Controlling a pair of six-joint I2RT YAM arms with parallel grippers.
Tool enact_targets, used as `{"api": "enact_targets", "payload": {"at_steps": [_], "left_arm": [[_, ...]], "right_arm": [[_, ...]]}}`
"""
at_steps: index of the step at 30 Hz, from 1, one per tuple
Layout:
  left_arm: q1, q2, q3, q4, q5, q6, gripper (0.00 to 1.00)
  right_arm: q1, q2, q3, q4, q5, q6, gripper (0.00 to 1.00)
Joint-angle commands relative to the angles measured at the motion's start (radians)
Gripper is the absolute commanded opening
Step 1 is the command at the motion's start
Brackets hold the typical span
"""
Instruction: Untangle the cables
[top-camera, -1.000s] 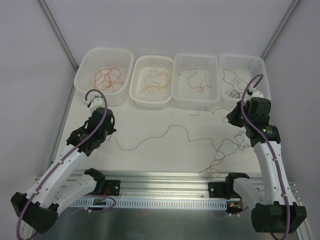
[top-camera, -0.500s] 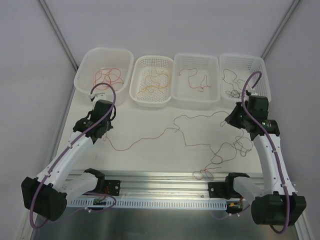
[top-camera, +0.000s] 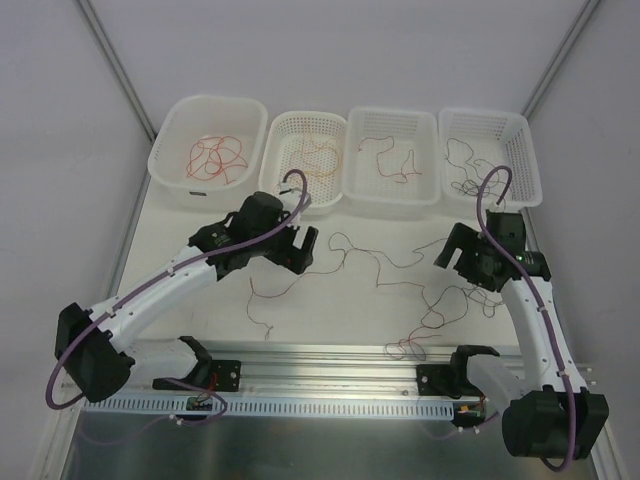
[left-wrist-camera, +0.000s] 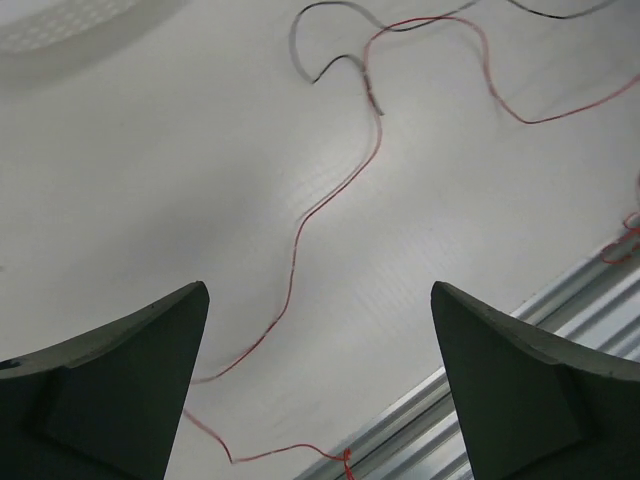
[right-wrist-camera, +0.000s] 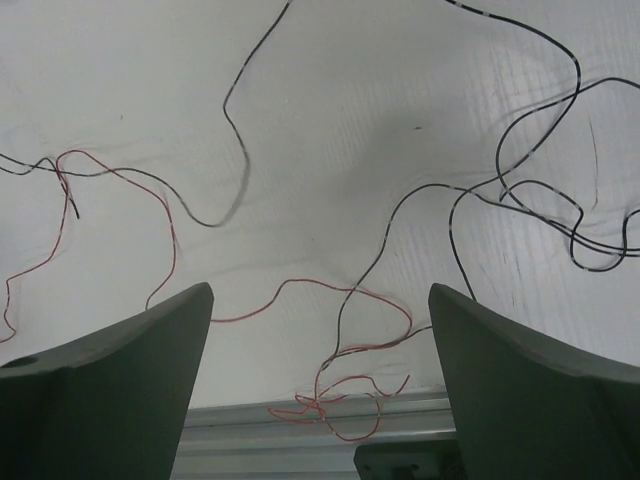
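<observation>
Wide apart and clamped on nothing at the left gripper (top-camera: 296, 247) (left-wrist-camera: 318, 290), hanging high over a thin red wire (left-wrist-camera: 300, 215) snaking loose across the white tabletop (top-camera: 340, 325). Same story at the right gripper (top-camera: 453, 258) (right-wrist-camera: 320, 290): fingers splayed, empty, above the thin red, dark brown and black cables (top-camera: 436, 305) (right-wrist-camera: 345, 345) sprawled between the two arms, loosely crossing, densest in a small red bunch by the near metal rail (top-camera: 330, 352). Beyond, along the far edge, a row of four white plastic baskets (top-camera: 392, 203), a few thin wires lying in each.
</observation>
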Motion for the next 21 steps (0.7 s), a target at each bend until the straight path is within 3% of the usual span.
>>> {"api": "enact_targets", "payload": {"at_steps": [1,6,10,16,21], "left_arm": [[-0.096,0.056,0.102,0.095,0.133,0.102,0.95],[-0.263,0.24,0.226,0.17,0.176,0.21,0.94],[-0.334,0.413,0.337,0.202,0.182,0.255,0.93],[-0.374,0.67,0.473,0.256,0.178,0.323,0.88],[-0.386,0.78,0.547,0.313,0.201,0.35,0.84]], "right_arm": [[0.001,-0.047,0.036,-0.057,0.022,0.015,0.96],[0.001,-0.07,0.028,-0.081,0.03,0.034,1.0],[0.001,-0.087,0.025,-0.1,0.056,0.048,0.97],[-0.001,-0.099,0.014,-0.133,0.113,0.077,0.97],[-0.004,-0.11,-0.012,-0.141,0.123,0.089,0.97]]}}
